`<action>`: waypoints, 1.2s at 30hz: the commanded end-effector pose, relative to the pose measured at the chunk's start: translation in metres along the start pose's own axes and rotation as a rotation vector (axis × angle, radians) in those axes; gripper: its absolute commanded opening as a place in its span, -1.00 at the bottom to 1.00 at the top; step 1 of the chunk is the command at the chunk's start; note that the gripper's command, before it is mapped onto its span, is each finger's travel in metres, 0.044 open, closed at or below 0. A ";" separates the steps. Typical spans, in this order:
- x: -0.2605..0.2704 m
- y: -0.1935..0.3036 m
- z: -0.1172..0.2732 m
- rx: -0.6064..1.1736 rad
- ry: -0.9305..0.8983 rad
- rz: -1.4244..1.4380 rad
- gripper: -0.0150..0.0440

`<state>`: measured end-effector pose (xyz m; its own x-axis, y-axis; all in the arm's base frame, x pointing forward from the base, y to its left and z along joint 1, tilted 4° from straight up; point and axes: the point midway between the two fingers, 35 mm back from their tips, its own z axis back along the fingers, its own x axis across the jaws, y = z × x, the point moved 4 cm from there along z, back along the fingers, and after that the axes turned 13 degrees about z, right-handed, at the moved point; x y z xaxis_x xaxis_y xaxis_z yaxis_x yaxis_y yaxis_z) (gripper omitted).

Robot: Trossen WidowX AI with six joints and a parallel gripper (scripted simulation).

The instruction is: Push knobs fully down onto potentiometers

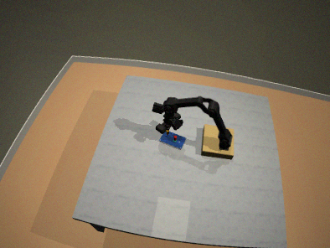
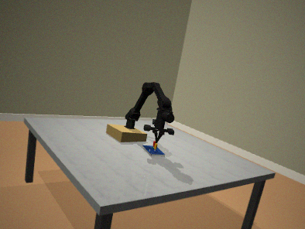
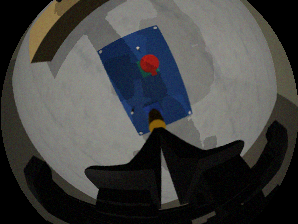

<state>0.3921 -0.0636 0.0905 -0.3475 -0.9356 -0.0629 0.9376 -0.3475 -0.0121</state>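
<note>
Reaching over the table (image 1: 126, 180) (image 2: 155, 186), the arm (image 1: 190, 101) (image 2: 139, 104) brings its gripper (image 1: 168, 130) (image 2: 156, 142) (image 3: 157, 131), fingertips pressed together, to the blue circuit board (image 1: 178, 144) (image 2: 150, 149) (image 3: 172, 92)'s yellow knob (image 1: 167, 132) (image 2: 155, 147) (image 3: 157, 123); the red knob (image 1: 175, 137) (image 2: 154, 143) (image 3: 149, 63) stands beyond. Likely starting the first push, it needs a straight downward press.

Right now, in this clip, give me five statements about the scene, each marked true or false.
1. The black end effector is shut. True.
2. Its tips are over the red round knob. False: they are at the yellow-orange round knob.
3. The blue rectangular circuit board carries two knobs. True.
4. The black jointed arm stands on a blue block. False: the block is yellowish.
5. Both knobs are the same colour. False: one is red, one yellow-orange.
</note>
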 end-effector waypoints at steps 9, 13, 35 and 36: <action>0.000 -0.001 -0.002 -0.006 0.002 0.001 -0.49; 0.000 -0.001 -0.003 -0.006 0.002 0.001 -0.49; 0.000 -0.001 -0.009 -0.006 0.002 0.001 -0.49; 0.000 -0.001 -0.009 -0.006 0.002 0.001 -0.49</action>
<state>0.3921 -0.0632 0.0840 -0.3467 -0.9359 -0.0629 0.9379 -0.3466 -0.0122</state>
